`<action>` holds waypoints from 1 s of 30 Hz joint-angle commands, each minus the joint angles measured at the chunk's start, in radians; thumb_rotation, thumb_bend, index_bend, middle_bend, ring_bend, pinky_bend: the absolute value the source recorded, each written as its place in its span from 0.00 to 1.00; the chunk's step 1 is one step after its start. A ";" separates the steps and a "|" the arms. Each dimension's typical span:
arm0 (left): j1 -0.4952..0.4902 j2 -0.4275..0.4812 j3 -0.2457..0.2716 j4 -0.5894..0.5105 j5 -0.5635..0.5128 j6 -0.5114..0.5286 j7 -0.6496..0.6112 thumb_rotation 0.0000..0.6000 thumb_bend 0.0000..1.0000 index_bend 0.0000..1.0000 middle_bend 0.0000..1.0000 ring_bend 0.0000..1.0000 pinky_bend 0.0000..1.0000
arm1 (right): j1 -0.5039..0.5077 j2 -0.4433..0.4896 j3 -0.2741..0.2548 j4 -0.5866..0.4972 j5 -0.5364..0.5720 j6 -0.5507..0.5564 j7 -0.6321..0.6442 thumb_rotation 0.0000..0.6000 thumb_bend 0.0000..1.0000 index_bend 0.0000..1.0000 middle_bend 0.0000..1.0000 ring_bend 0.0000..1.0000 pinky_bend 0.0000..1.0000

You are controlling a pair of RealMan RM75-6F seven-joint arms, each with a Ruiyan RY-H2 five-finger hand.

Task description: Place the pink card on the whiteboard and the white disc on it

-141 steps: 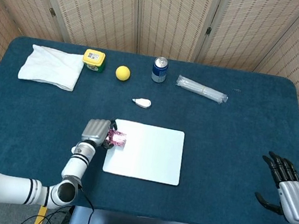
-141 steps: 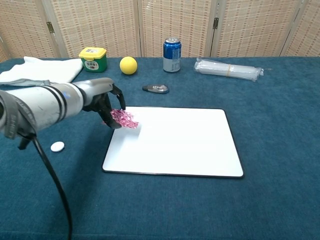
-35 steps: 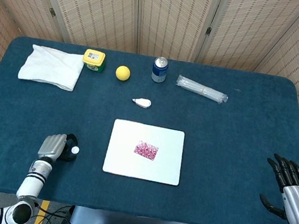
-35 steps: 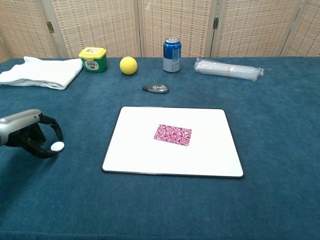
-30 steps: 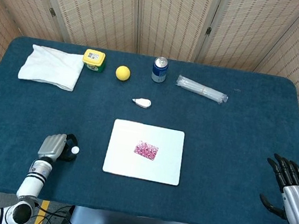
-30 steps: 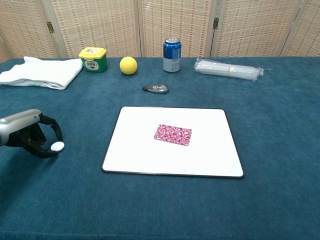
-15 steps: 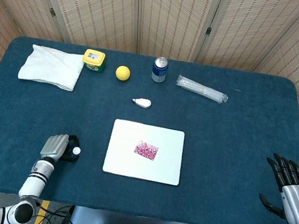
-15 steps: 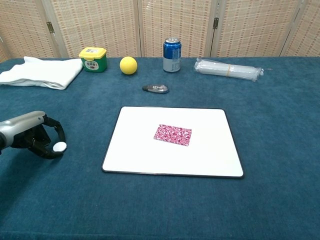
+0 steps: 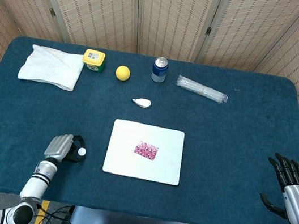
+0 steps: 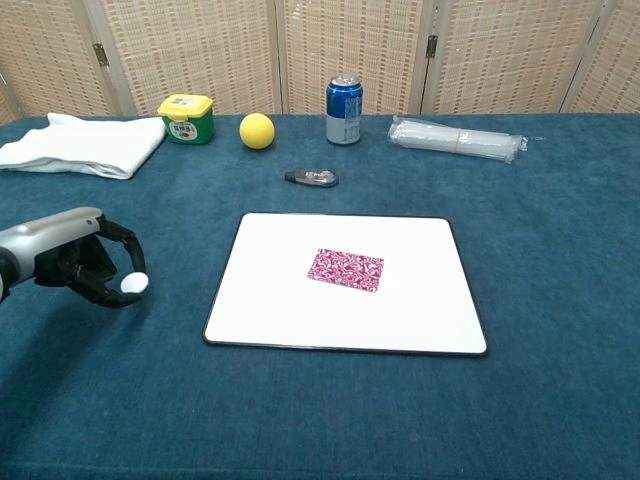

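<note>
The pink patterned card (image 9: 146, 150) (image 10: 345, 269) lies flat near the middle of the whiteboard (image 9: 123, 165) (image 10: 260, 315). My left hand (image 9: 62, 148) (image 10: 85, 264) hovers just left of the board and pinches the small white disc (image 9: 81, 151) (image 10: 134, 283) between its fingertips. The disc is off the table cloth, a short way from the board's left edge. Far off at the table's right front corner, my right hand (image 9: 292, 193) stays with its fingers spread and nothing in it; it does not show in the chest view.
Along the back stand a folded white cloth (image 9: 52, 66), a green-and-yellow box (image 9: 94, 59), a yellow ball (image 9: 123, 72), a blue can (image 9: 159, 69) and a clear plastic packet (image 9: 201, 89). A small grey-white gadget (image 9: 142, 102) lies behind the board.
My left hand has carried the white disc rightward, closer to the whiteboard's left edge, and lifted it slightly. The card, earlier in my left hand, now lies on the board, and my right hand has barely moved.
</note>
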 commanded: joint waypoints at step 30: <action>-0.538 -0.218 -0.243 0.129 -0.536 -0.085 0.372 1.00 0.34 0.52 1.00 1.00 1.00 | 0.017 0.067 0.046 0.144 0.130 -0.072 0.411 1.00 0.18 0.00 0.00 0.00 0.00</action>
